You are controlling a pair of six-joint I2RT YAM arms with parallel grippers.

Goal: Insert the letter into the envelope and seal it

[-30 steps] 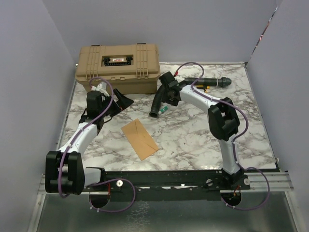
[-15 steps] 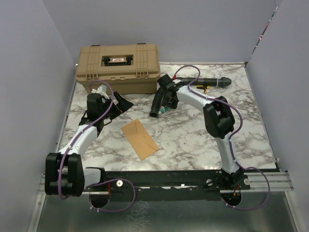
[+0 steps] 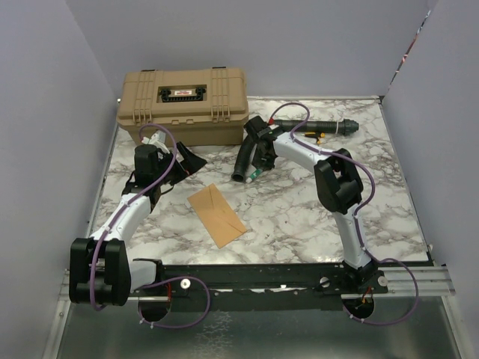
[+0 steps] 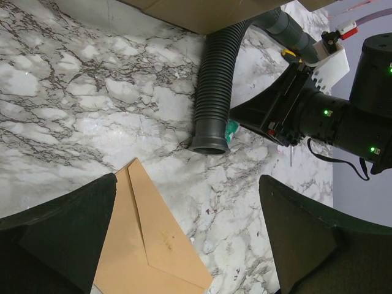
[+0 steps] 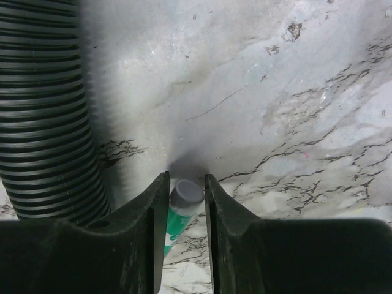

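The orange-tan envelope [image 3: 215, 215] lies flat on the marble table, its pointed flap folded down; the left wrist view shows it below my fingers [image 4: 147, 245]. No letter shows in any view. My left gripper [image 3: 192, 160] is open and empty, hovering just beyond the envelope's far end [image 4: 188, 184]. My right gripper [image 3: 254, 166] is down at the table beside a black hose. Its jaws are closed narrowly round the grey cap of a green glue stick [image 5: 186, 192] lying on the table [image 3: 253, 173].
A tan toolbox [image 3: 183, 105] stands at the back left. A black corrugated hose [image 3: 243, 158] lies from the toolbox toward the middle, right next to the right fingers [image 5: 43, 110]. A dark tool with yellow parts [image 3: 325, 129] lies at the back right.
The right arm's elbow has shifted a little left and its gripper has settled lower by the hose end. The left arm has barely moved. The envelope has stayed put.
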